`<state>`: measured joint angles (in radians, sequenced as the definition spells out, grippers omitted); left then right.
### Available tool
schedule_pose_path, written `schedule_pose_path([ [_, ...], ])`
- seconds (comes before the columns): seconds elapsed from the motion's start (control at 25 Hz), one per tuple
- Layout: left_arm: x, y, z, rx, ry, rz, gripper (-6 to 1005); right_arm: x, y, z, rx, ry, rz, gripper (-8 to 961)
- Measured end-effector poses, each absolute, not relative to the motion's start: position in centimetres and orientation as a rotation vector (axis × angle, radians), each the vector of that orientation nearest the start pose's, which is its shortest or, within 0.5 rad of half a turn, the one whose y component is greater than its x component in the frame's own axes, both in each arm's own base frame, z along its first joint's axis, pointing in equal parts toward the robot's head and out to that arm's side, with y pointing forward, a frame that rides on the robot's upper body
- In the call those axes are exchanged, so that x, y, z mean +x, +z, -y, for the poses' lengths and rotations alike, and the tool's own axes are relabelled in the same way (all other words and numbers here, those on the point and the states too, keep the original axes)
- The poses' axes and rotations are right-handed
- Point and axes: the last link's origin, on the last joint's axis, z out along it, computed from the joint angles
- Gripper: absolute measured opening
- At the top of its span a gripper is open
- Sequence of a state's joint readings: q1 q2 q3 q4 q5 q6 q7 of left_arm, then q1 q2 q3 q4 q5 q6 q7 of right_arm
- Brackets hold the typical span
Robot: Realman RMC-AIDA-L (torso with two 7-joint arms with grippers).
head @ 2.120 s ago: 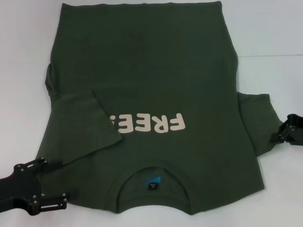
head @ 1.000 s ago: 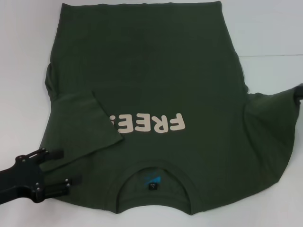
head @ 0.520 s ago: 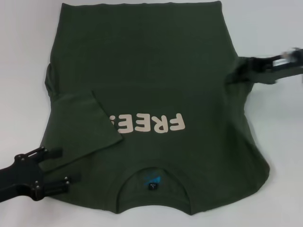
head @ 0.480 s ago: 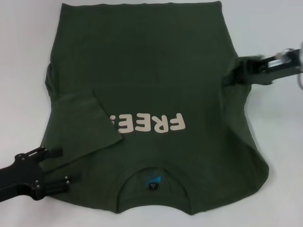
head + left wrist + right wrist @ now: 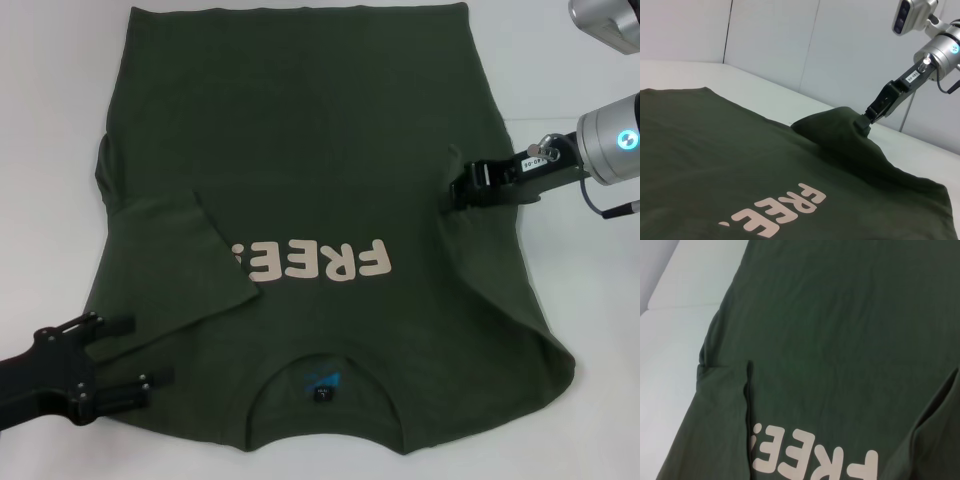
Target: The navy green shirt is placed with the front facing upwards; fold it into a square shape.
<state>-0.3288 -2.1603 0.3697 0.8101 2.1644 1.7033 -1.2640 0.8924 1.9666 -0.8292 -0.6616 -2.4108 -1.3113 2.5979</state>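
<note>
Navy green cotton shirt (image 5: 300, 200) spread front-up on white bench (image 5: 50, 120), collar nearest robot, left sleeve folded in. Right gripper (image 5: 462, 190) clamped on right sleeve, carried over shirt body. Left gripper (image 5: 125, 360) spread wide at shirt's near-left edge.

Left wrist: sleeve bunched, raised in right gripper (image 5: 863, 120).

Right wrist: shirt (image 5: 830, 330), print only.

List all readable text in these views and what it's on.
"FREE" plus a partly covered last character: cream print on the navy green shirt chest, its end hidden under the folded sleeve.
Blue neck label inside the collar: too small to read.
White tag on the right gripper: printed, only partly readable.
</note>
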Motion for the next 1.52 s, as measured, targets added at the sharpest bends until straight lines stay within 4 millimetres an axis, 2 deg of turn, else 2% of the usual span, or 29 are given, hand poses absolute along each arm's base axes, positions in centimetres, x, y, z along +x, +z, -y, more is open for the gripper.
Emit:
schedule_pose_path([
  [0.32, -32.4, 1.9, -25.9, -2.521, -0.695, 0.757, 919, 20.4, 1.9, -43.0, -2.338, 0.274, -1.620, 142],
  [0.52, -32.4, 2.2, -26.0, -2.489, -0.729, 0.855, 919, 21.1, 2.8, -42.5, -2.352, 0.420, -1.616, 290],
  [0.68, -32.5, 3.3, -26.2, -2.452, -0.779, 0.956, 919, 22.3, 4.0, -41.0, -2.410, 0.553, -1.553, 428],
  [0.84, -32.3, 4.7, -26.1, -2.439, -0.831, 1.041, 919, 24.4, 5.7, -38.1, -2.506, 0.736, -1.352, 626],
  [1.08, -32.6, 6.5, -25.7, -2.461, -0.776, 1.165, 919, 28.8, 8.2, -32.0, -2.550, 0.912, -0.948, 851],
  [1.2, -32.9, 7.0, -25.7, -2.464, -0.716, 1.278, 919, 31.1, 8.9, -28.8, -2.502, 0.929, -0.824, 888],
  [1.36, -32.8, 7.1, -26.3, -2.451, -0.653, 1.441, 919, 33.2, 8.7, -25.3, -2.444, 0.923, -0.678, 912],
  [1.52, -32.9, 7.4, -27.6, -2.381, -0.581, 1.613, 919, 34.6, 8.3, -23.0, -2.395, 0.884, -0.619, 911],
])
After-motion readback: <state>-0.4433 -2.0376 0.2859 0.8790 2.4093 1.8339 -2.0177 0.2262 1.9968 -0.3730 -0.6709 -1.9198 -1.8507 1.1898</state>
